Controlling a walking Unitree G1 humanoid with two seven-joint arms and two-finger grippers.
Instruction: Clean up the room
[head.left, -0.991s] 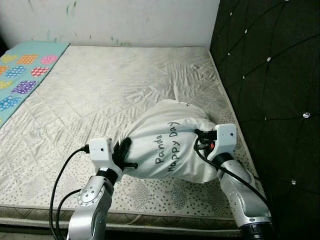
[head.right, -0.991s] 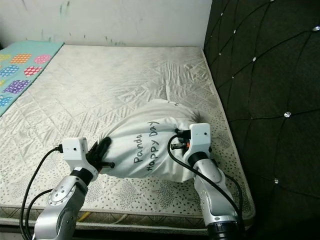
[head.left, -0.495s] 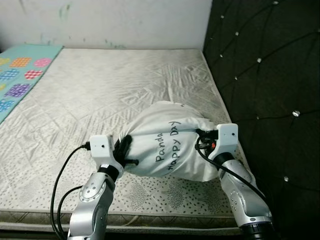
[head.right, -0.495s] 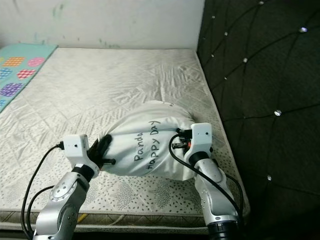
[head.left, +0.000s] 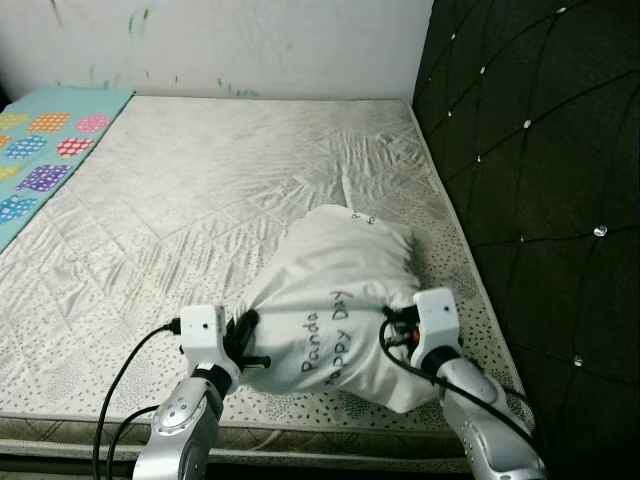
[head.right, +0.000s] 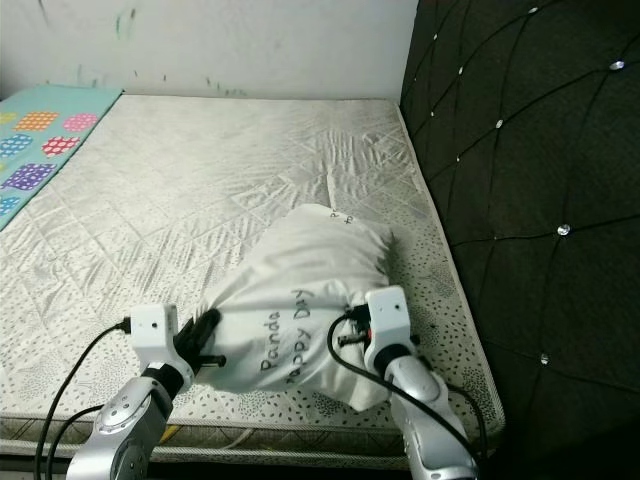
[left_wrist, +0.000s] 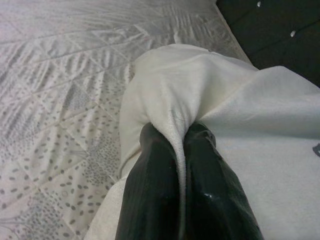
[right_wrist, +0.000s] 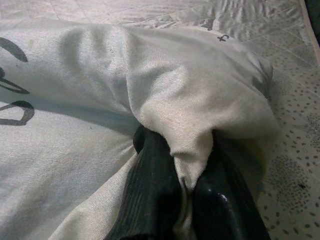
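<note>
Pillow, white with handwritten "Panda Happy Day" on its cover, lies on the mattress at the near right corner, close to the front edge and just beside the black tufted headboard. We hold it from both sides.

Left gripper: our two black fingers are pinched together on a fold of the pillow's cover at its left end, fabric squeezed between them and running down the seam where they meet. In the head views that gripper sits at the pillow's left side, low over the mattress near the front edge, a black cable trailing from the wrist.

Right gripper: fingers clamped on a bunched corner of the cover at the pillow's right end, a tongue of cloth hanging down between the two pads. From the head camera we see it pressed into the pillow's right flank, on the headboard side.

Pillow is puckered where each gripper bites it and bulges up between them. We cannot tell if its underside is touching the mattress or slightly raised.

Mattress is grey-white, quilted, with a dotted border, bare apart from a teal sheet with coloured patches at the far left. White wall behind.
</note>
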